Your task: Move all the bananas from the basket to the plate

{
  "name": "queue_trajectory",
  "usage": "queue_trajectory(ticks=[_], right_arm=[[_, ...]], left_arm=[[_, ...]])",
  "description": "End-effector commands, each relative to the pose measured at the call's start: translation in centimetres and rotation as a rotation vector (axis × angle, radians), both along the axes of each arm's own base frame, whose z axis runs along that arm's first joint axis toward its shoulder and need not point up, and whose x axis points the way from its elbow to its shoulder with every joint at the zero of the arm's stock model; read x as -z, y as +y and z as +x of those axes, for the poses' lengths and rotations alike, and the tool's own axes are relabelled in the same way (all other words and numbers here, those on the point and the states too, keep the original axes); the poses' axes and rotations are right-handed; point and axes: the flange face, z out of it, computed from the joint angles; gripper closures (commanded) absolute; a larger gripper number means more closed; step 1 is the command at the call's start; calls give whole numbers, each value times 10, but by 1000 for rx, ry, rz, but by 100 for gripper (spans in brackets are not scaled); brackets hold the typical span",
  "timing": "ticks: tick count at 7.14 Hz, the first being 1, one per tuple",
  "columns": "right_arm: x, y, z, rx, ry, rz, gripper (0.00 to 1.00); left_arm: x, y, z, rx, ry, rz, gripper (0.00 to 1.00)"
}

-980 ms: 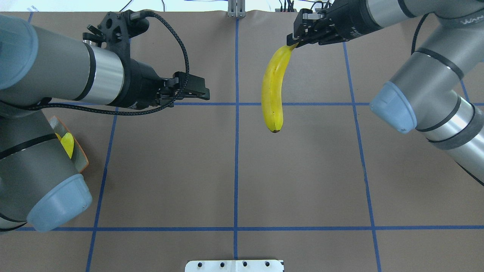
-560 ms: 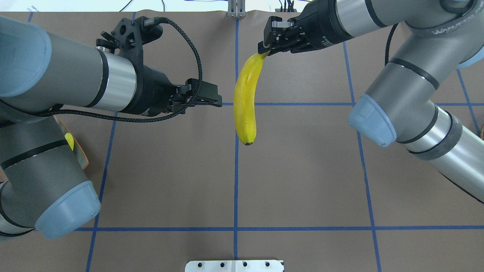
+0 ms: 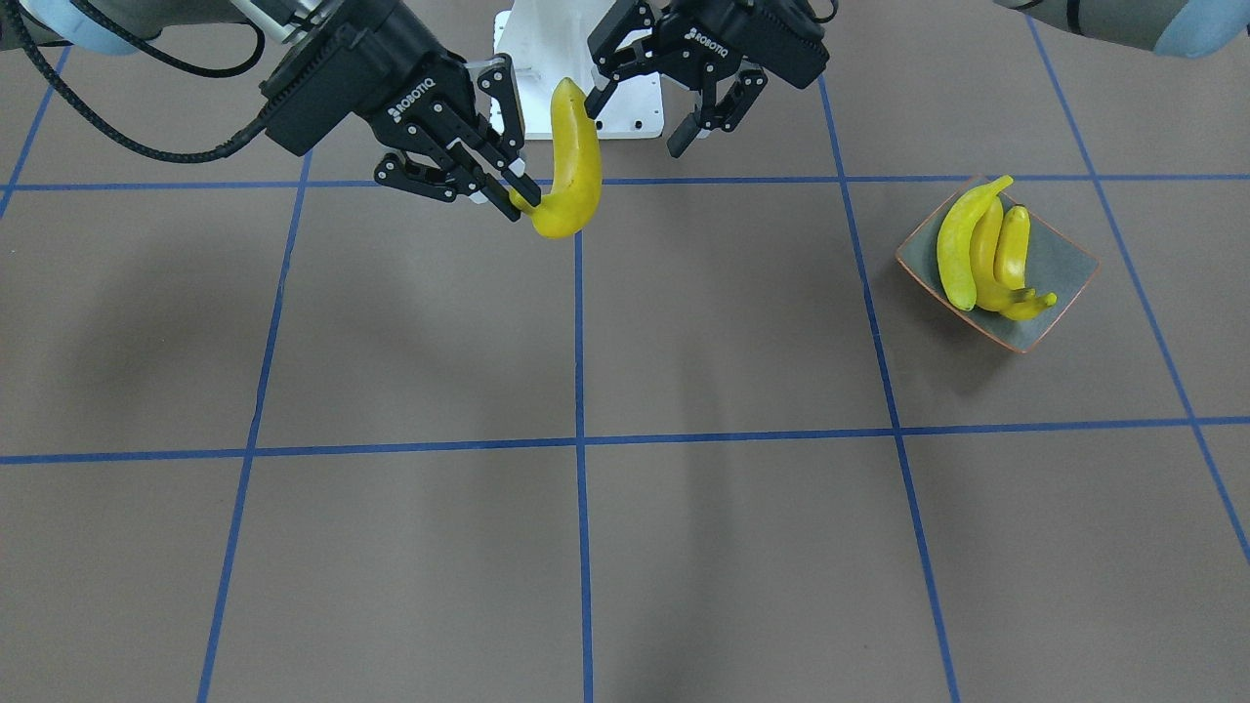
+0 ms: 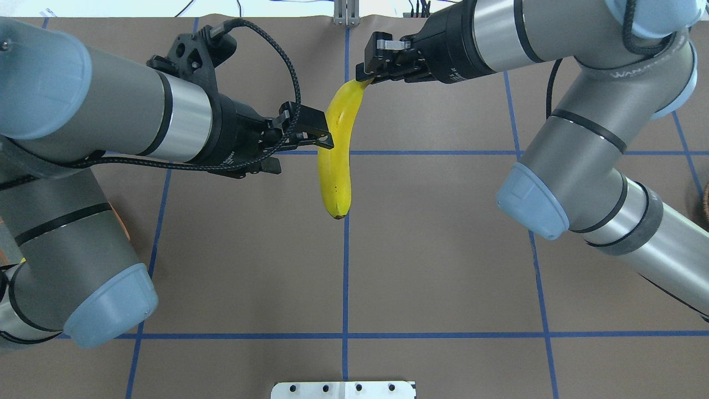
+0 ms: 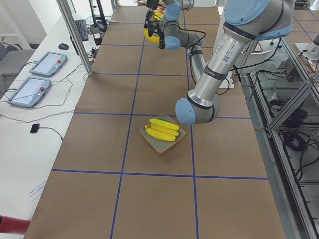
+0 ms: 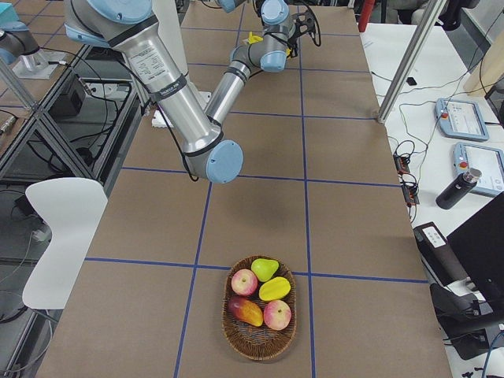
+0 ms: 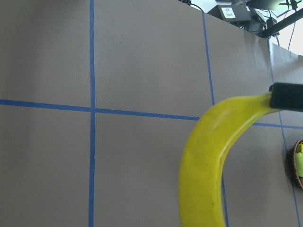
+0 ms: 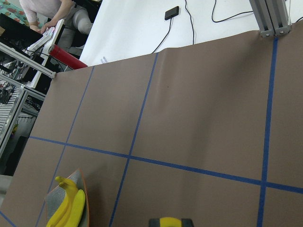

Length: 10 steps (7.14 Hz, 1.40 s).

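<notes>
R arm: right gripper (image 3: 518, 200), marked ROBOTIQ, is clamped on the stem end of a smooth bright-yellow curved banana (image 3: 574, 166). This banana is held clear of the brown table top (image 3: 410, 322), well apart from the square grey-green glossy plate w/ thin orange rim (image 3: 1066, 266), on the plate's robot-right side. L arm: left gripper (image 3: 637, 122), also marked ROBOTIQ, has jaws spread, one just beside the banana's free end. Three more yellow bananas (image 3: 981, 256) lie on the plate. Oval woven wicker basket (image 6: 260, 340), far from the plate at the table's robot-right end, holds mixed red, yellow and green fruit (image 6: 264, 293).
</notes>
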Motion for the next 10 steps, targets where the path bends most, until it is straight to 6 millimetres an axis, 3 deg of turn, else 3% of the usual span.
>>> queue_trajectory(ticks=[1,4,8,10], right_arm=[[2,0,2,-15,-23,6,100],[3,0,3,-20,-25,10,100],[6,2,5,-24,-48,23,100],[5,3,4,-20,-49,18,100]], left_arm=[[2,3,0,4,18,-41,0],[8,24,17,-45,71,-34,0],[8,27,20,-53,74,-34,3],[8,27,20,-51,77,-47,18]])
